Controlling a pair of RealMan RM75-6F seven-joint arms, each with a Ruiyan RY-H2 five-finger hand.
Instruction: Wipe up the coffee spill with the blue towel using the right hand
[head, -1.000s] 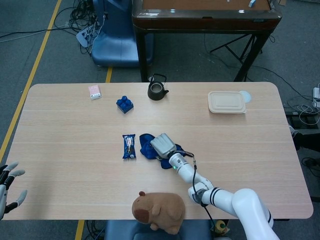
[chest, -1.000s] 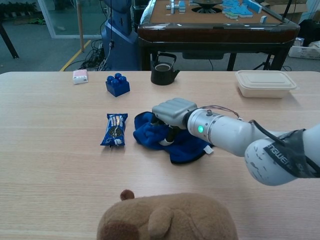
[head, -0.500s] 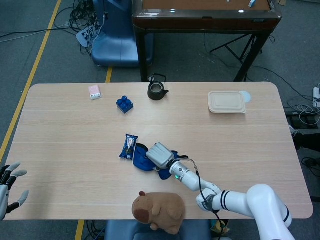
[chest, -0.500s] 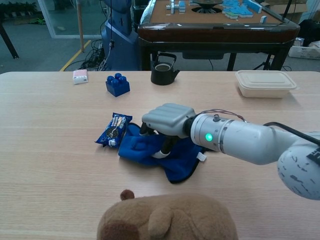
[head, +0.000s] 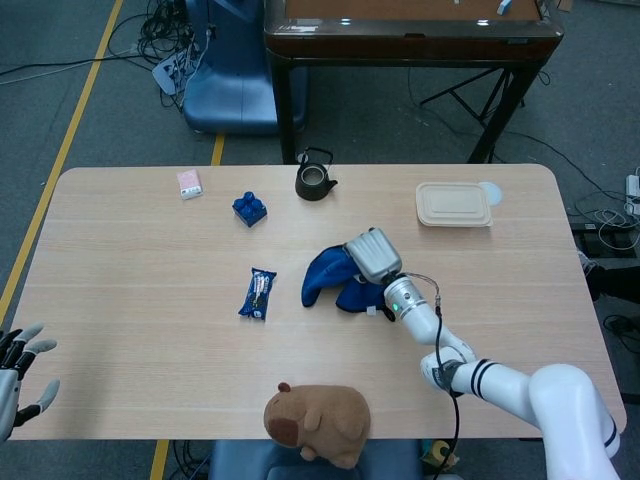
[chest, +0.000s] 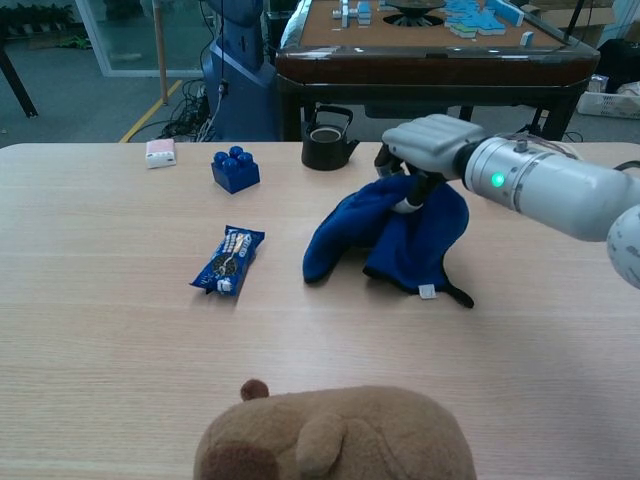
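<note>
The blue towel (head: 325, 278) (chest: 390, 230) is bunched up at the table's middle, its upper part raised and its lower edge trailing on the wood. My right hand (head: 370, 255) (chest: 430, 145) grips the towel's raised top, fingers buried in the folds. I can make out no coffee stain on the wood in either view. My left hand (head: 20, 375) hovers off the table's front left corner, fingers spread and holding nothing; only the head view shows it.
A blue snack packet (head: 258, 293) (chest: 227, 258) lies left of the towel. Behind it are a blue toy block (chest: 235, 168), a black kettle (chest: 325, 145), a pink packet (chest: 160, 152) and a lidded beige container (chest: 530, 165). A brown plush animal (chest: 330, 435) sits at the near edge.
My right hand first dragged the towel left, nudging the snack packet askew, then swept back to the right and rose, lifting the towel's top off the table.
</note>
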